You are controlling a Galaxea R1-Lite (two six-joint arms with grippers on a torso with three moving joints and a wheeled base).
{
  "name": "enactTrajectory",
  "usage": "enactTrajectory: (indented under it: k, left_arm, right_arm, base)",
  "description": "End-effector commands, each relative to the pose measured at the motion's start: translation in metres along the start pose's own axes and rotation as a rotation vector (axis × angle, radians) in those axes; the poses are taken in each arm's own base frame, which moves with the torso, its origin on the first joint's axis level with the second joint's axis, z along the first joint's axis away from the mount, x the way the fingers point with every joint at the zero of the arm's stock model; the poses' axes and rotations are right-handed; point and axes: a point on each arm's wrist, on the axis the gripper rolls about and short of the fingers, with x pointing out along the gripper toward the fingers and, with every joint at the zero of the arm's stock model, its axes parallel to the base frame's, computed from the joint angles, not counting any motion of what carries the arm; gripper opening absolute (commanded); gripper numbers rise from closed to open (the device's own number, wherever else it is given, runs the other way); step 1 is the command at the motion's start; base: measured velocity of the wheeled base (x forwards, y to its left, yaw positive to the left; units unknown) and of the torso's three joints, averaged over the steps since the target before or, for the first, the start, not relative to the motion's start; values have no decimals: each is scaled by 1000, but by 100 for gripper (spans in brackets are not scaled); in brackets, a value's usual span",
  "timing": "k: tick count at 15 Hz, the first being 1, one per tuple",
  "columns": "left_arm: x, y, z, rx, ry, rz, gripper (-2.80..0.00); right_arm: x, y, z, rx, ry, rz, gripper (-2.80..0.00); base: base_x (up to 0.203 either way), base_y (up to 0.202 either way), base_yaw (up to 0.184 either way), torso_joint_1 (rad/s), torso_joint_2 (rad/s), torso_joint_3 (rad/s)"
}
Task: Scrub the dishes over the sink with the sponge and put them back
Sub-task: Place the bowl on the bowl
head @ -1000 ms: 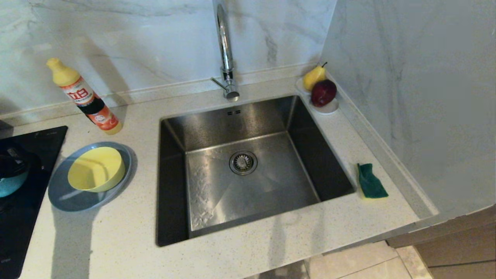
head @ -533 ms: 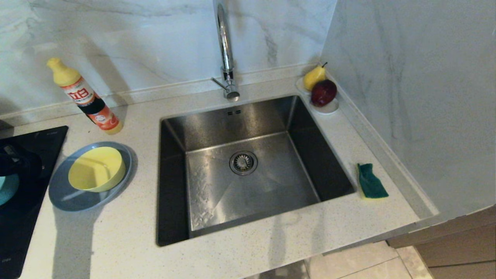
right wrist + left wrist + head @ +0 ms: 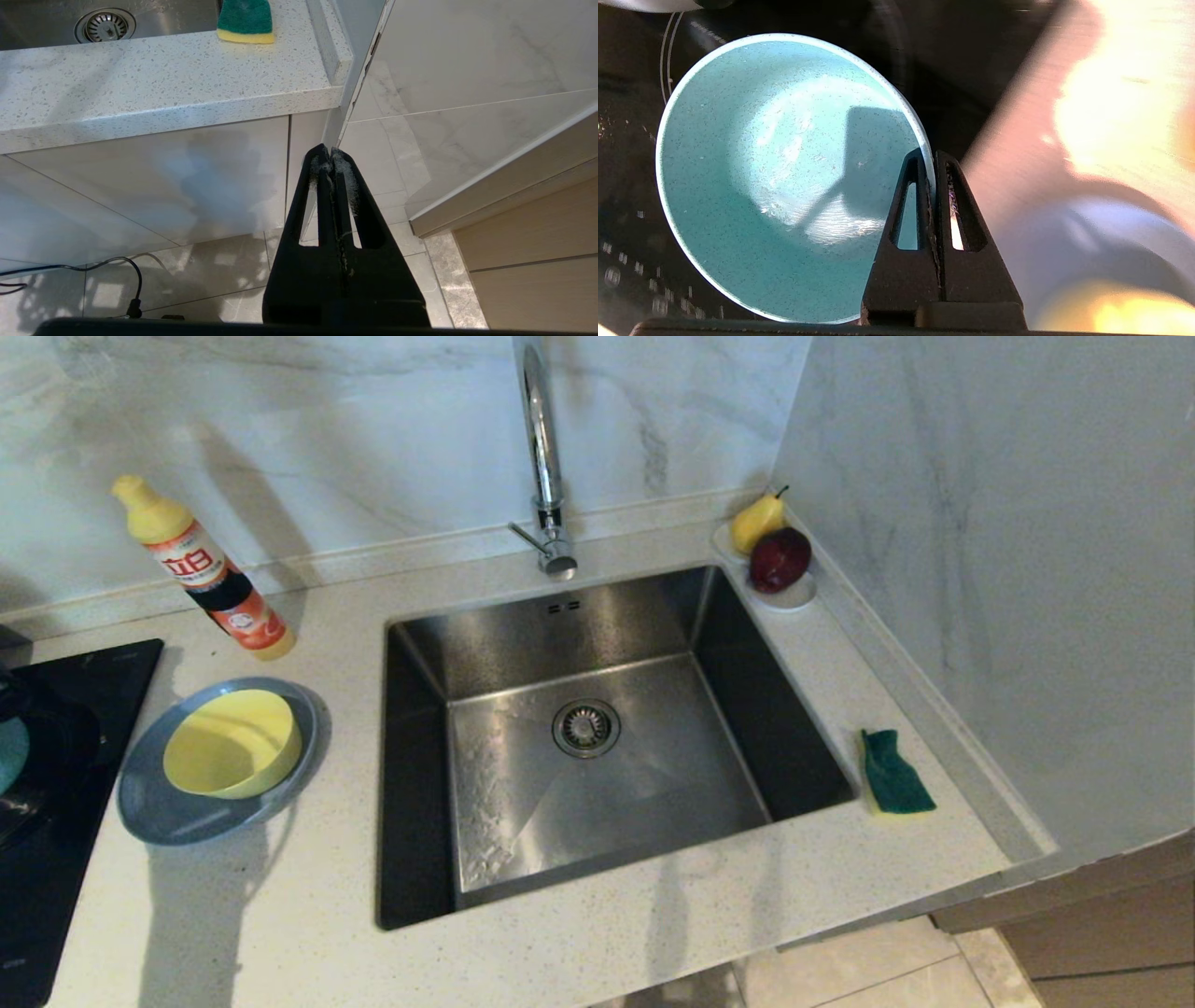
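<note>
Your left gripper (image 3: 930,161) is pinched tight on the rim of the small teal-blue bowl (image 3: 784,177), one finger inside the wall and one outside. The bowl is tipped, its speckled inside facing the wrist camera, over the black glass cooktop (image 3: 65,859). From the head camera only a sliver of this bowl (image 3: 9,751) shows at the far left edge, with the dark bulk of the arm around it.

Just beside the gripper, away from the cooktop, the wide shallow grey-blue plate (image 3: 163,803) lies flat on the speckled white stone counter (image 3: 607,943), and the smaller yellow bowl (image 3: 231,743) sits upright in it. Beyond the plate, near the wall, a yellow-capped bottle of dish soap (image 3: 205,574) leans.

Farther from the left gripper, past the plate, is the large square stainless steel sink (image 3: 588,737) with its round drain strainer (image 3: 585,727) and the tall chrome tap (image 3: 543,457). On the counter across the sink lies the rectangular sponge (image 3: 894,773), green side up, yellow beneath. At the back corner a small white dish (image 3: 794,595) holds a yellow pear (image 3: 754,521) and a dark red apple (image 3: 780,558).

Your right gripper (image 3: 331,161) hangs above counter height just off the counter's front edge, fingers pressed together and holding nothing; the sponge is on the counter beyond it.
</note>
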Motion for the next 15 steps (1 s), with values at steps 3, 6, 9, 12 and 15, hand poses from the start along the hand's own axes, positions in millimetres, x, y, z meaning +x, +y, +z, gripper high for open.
enactTrajectory:
  k: [3,6,9,12,15]
  left_arm:
    - [-91,-42,3,53,-43,-163,-280]
    - [-114,-79,-19,122,7,-279,-280]
    - [-123,-110,-52,183,62,-308,-280]
    - [-124,-124,-82,214,132,-318,-280]
    - [-117,-128,-104,240,154,-307,-280]
  right_arm:
    - [0,0,0,0,0,1,-280]
    - [0,0,0,0,0,1,-280]
    - [0,0,0,0,0,1,-280]
    - [0,0,0,0,0,1,-280]
    - [0,0,0,0,0,0,-280]
  base:
    - [0,0,0,0,0,0]
    - [0,0,0,0,0,0]
    - [0,0,0,0,0,0]
    - [0,0,0,0,0,0]
    - [0,0,0,0,0,0]
